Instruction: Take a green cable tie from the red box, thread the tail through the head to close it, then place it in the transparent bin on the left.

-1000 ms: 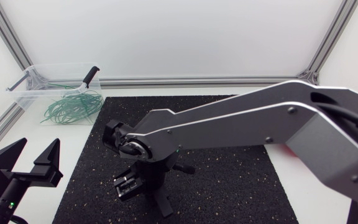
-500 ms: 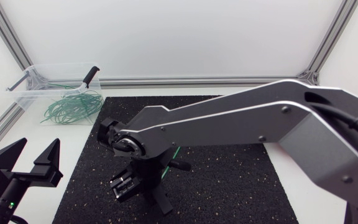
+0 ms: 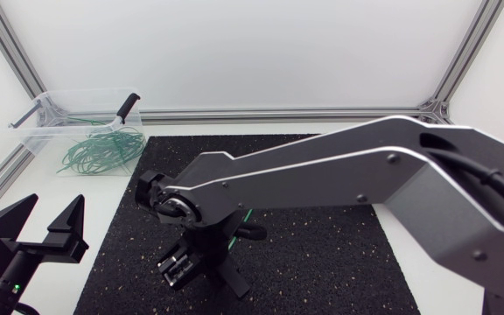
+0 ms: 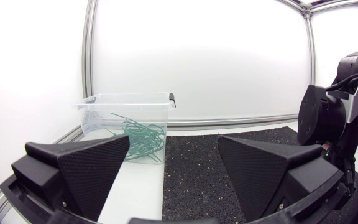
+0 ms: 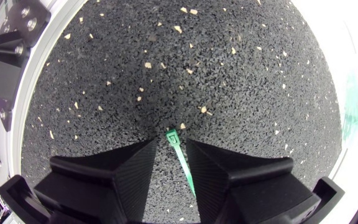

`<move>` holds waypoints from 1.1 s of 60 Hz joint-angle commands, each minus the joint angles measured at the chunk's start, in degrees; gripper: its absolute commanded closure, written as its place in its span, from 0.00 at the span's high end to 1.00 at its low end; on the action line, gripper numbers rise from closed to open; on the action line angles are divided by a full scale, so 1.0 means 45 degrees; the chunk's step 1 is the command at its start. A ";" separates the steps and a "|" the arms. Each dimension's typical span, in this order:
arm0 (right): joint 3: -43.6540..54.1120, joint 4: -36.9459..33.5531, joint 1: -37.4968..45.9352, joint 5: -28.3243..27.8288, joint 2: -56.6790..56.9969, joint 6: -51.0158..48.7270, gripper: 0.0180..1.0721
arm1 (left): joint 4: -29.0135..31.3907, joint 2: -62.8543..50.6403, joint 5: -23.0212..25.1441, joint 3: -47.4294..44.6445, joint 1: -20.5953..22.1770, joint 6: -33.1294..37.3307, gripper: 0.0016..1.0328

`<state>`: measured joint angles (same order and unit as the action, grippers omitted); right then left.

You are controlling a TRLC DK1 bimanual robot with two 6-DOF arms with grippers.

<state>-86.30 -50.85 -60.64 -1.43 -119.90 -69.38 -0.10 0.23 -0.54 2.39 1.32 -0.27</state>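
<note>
Now, cable tie (image 5: 182,163) on mat between right gripper's open fingers

mat (image 5: 229,74) — rough | bin (image 4: 104,115) — clear glossy plastic | cable tie (image 5: 182,165): plastic | right pincer (image 5: 171,146): matt

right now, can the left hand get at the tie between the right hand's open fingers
Probably yes. The head of the tie lies just ahead of the right hand, on the mat, and the left hand is open beside the mat with nothing between them.
</note>
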 commanded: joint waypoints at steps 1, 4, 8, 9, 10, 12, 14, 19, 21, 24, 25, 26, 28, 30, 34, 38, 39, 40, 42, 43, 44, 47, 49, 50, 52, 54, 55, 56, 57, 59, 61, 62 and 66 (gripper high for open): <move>-0.0119 -0.0184 -0.0196 0.0162 -0.0407 -0.0577 0.38 | 0.0334 0.0086 -0.0037 -0.0473 0.0097 -0.0291 0.96; -0.0158 -0.0184 -0.0215 0.0201 -0.0427 -0.0655 0.38 | 0.0334 0.0086 -0.0037 -0.0473 0.0097 -0.0291 0.96; -0.0236 -0.0184 -0.0274 0.0279 -0.0446 -0.0733 0.38 | 0.0334 0.0086 -0.0037 -0.0473 0.0097 -0.0291 0.96; -0.0236 -0.0184 -0.0274 0.0279 -0.0446 -0.0733 0.38 | 0.0334 0.0086 -0.0037 -0.0473 0.0097 -0.0291 0.96; -0.0255 -0.0223 -0.0294 0.0279 -0.0446 -0.0773 0.38 | 0.0334 0.0086 -0.0037 -0.0473 0.0116 -0.0291 0.96; -0.0294 -0.0282 -0.0333 0.0279 -0.0446 -0.0831 0.38 | 0.0334 0.0086 -0.0037 -0.0473 0.0116 -0.0291 0.96; -0.0333 -0.0302 -0.0352 0.0279 -0.0446 -0.0870 0.38 | 0.0334 0.0086 -0.0037 -0.0473 0.0116 -0.0291 0.96; -0.0509 -0.0380 -0.0372 0.0299 -0.0485 -0.0929 0.38 | 0.0334 0.0086 -0.0037 -0.0473 0.0116 -0.0291 0.96; -0.0646 -0.0497 -0.0372 0.0318 -0.0563 -0.0929 0.38 | 0.0354 0.0086 -0.0037 -0.0473 0.0097 -0.0291 0.96; -0.0763 -0.0575 -0.0372 0.0318 -0.0602 -0.0987 0.38 | 0.0334 0.0086 -0.0037 -0.0473 0.0097 -0.0291 0.96; -0.0783 -0.0594 -0.0372 0.0318 -0.0622 -0.1007 0.38 | 0.0334 0.0086 -0.0037 -0.0473 0.0116 -0.0291 0.96; -0.0822 -0.0614 -0.0372 0.0357 -0.0642 -0.1026 0.38 | 0.0334 0.0086 -0.0037 -0.0473 0.0116 -0.0291 0.96; -0.0880 -0.0692 -0.0391 0.0377 -0.0681 -0.1066 0.38 | 0.0334 0.0086 -0.0037 -0.0473 0.0097 -0.0291 0.96; -0.0919 -0.0731 -0.0391 0.0416 -0.0739 -0.1105 0.38 | 0.0354 0.0086 -0.0037 -0.0473 0.0097 -0.0291 0.96; -0.0998 -0.0829 -0.0391 0.0435 -0.0837 -0.1183 0.32 | 0.0354 0.0086 -0.0037 -0.0473 0.0097 -0.0291 0.96; -0.1017 -0.0907 -0.0391 0.0455 -0.0935 -0.1222 0.27 | 0.0354 0.0086 -0.0037 -0.0473 0.0116 -0.0291 0.96; -0.1017 -0.0946 -0.0391 0.0474 -0.0954 -0.1222 0.27 | 0.0354 0.0086 -0.0037 -0.0473 0.0116 -0.0291 0.96; -0.1017 -0.0966 -0.0391 0.0494 -0.0974 -0.1241 0.27 | 0.0334 0.0086 -0.0037 -0.0473 0.0097 -0.0291 0.96; -0.1017 -0.1005 -0.0372 0.0494 -0.0993 -0.1261 0.26 | 0.0354 0.0086 -0.0037 -0.0473 0.0097 -0.0291 0.96; -0.1017 -0.1024 -0.0372 0.0494 -0.0993 -0.1261 0.25 | 0.0334 0.0086 -0.0037 -0.0473 0.0097 -0.0291 0.96; -0.1017 -0.1024 -0.0372 0.0494 -0.0993 -0.1280 0.23 | 0.0354 0.0086 -0.0037 -0.0473 0.0116 -0.0291 0.96; -0.1056 -0.1063 -0.0391 0.0494 -0.0993 -0.1280 0.19 | 0.0334 0.0086 -0.0037 -0.0473 0.0116 -0.0291 0.96; -0.1076 -0.1102 -0.0391 0.0494 -0.0993 -0.1300 0.16 | 0.0334 0.0086 -0.0037 -0.0473 0.0116 -0.0291 0.96; -0.1076 -0.1141 -0.0391 0.0494 -0.0993 -0.1300 0.15 | 0.0354 0.0086 -0.0037 -0.0473 0.0116 -0.0291 0.96; -0.1115 -0.1161 -0.0391 0.0474 -0.1013 -0.1300 0.14 | 0.0354 0.0086 -0.0037 -0.0473 0.0116 -0.0291 0.96; -0.1154 -0.1200 -0.0391 0.0474 -0.1013 -0.1300 0.14 | 0.0354 0.0086 -0.0037 -0.0473 0.0116 -0.0291 0.96; -0.1212 -0.1298 -0.0391 0.0474 -0.1013 -0.1300 0.12 | 0.0354 0.0086 -0.0037 -0.0473 0.0116 -0.0291 0.96; -0.1271 -0.1376 -0.0391 0.0455 -0.1032 -0.1280 0.12 | 0.0334 0.0086 -0.0037 -0.0473 0.0116 -0.0291 0.96; -0.1388 -0.1532 -0.0391 0.0416 -0.1052 -0.1280 0.11 | 0.0334 0.0086 -0.0037 -0.0473 0.0116 -0.0291 0.96; -0.1525 -0.1669 -0.0391 0.0318 -0.1052 -0.1222 0.10 | 0.0354 0.0086 -0.0037 -0.0473 0.0116 -0.0291 0.96; -0.1544 -0.1688 -0.0391 0.0279 -0.0993 -0.1202 0.10 | 0.0334 0.0086 -0.0037 -0.0473 0.0116 -0.0291 0.96; -0.1564 -0.1708 -0.0391 0.0260 -0.0915 -0.1163 0.10 | 0.0334 0.0086 -0.0037 -0.0473 0.0116 -0.0291 0.96; -0.1759 -0.2040 -0.0372 0.0181 -0.0720 -0.1085 0.10 | 0.0334 0.0086 -0.0037 -0.0473 0.0155 -0.0291 0.96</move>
<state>-92.31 -58.06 -61.84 -0.03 -123.13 -73.76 -0.10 0.23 -0.54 2.39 1.32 -0.27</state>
